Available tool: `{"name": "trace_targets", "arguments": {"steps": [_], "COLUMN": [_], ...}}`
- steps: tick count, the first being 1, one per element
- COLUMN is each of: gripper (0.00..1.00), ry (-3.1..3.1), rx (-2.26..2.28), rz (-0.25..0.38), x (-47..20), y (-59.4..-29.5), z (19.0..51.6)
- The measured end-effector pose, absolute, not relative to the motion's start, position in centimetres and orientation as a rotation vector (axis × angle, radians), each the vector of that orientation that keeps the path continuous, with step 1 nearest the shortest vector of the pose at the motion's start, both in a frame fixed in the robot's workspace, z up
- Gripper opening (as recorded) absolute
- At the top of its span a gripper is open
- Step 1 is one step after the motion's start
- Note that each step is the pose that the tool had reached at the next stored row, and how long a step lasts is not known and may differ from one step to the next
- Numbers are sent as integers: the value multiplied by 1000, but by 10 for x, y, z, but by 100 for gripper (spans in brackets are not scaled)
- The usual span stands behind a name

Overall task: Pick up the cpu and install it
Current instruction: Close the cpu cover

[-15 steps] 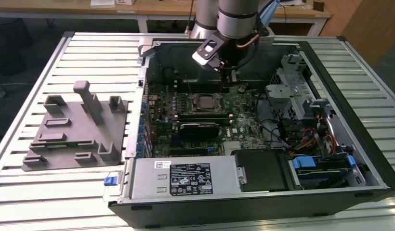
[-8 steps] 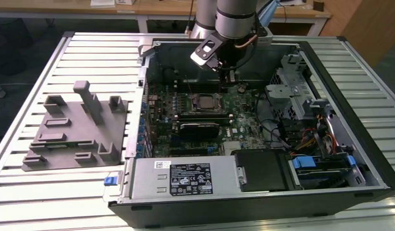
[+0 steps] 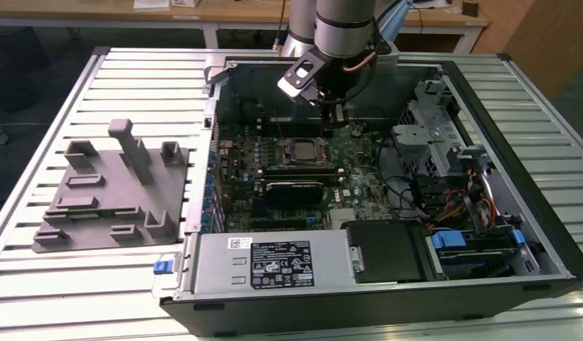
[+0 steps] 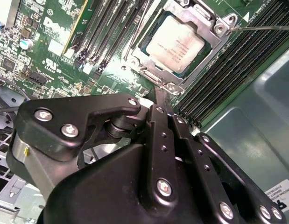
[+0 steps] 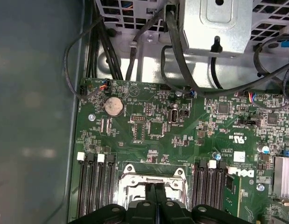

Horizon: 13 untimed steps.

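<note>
Nearest in the exterior view, at six o'clock, is a silver power supply (image 3: 272, 261). It fills the front of an open computer case (image 3: 367, 305) lying flat on a slatted table (image 3: 45, 106), which I'd say is so the board faces up toward the arm. At nine o'clock, beside the case, a grey fixture block (image 3: 102, 206) sits on the table, well apart from the work.

Inside the case, the green motherboard (image 3: 362, 177) covers the floor. Near the centre, the cpu (image 3: 302, 148) lies flat in its socket. In the second wrist view its pale metal top (image 4: 178, 43) sits square inside the socket frame (image 4: 218, 29), so it looks placed. I can't tell whether the frame is latched.

At twelve o'clock from the chip hangs the gripper (image 3: 327, 106). In the first wrist view its fingers (image 5: 151, 196) are pressed together with nothing between them, above the socket.

At three o'clock, a metal drive cage (image 3: 432, 103) and a bundle of cables (image 3: 444, 206) fill the rest of the case.
</note>
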<state>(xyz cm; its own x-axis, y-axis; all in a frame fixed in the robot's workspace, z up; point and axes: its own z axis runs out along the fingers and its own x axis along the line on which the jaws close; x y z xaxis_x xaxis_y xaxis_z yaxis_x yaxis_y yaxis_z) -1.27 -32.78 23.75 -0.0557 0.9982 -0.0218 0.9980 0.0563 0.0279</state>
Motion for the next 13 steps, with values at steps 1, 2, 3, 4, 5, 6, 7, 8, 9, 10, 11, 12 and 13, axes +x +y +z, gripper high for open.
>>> {"name": "trace_targets", "arguments": {"steps": [1, 2, 3, 4, 5, 6, 7, 8, 9, 10, 11, 12, 13], "gripper": [11, 11, 11, 11, 11, 11, 11, 11, 11, 11, 11, 11, 11], "ry": [2257, 2257, 2257, 2257, 2257, 2258, 2258, 2258, 2259, 2259, 2260, 2259, 2260], "rx": [2134, 2134, 2134, 2134, 2134, 2134, 2134, 2134, 2134, 2134, 2134, 2134, 2134], "rz": [8, 8, 8, 8, 8, 9, 9, 10, 10, 11, 11, 11, 11], "x": [-14, -15, -16, -18, -21, -23, -27, -30, -34, -38, -41, -45, -49], "y": [-328, -328, -328, -328, -329, -330, -330, -331, -331, -332, -332, -332, -332], "z": [237, 237, 237, 236, 236, 236, 235, 234, 234, 233, 232, 232, 231]}}
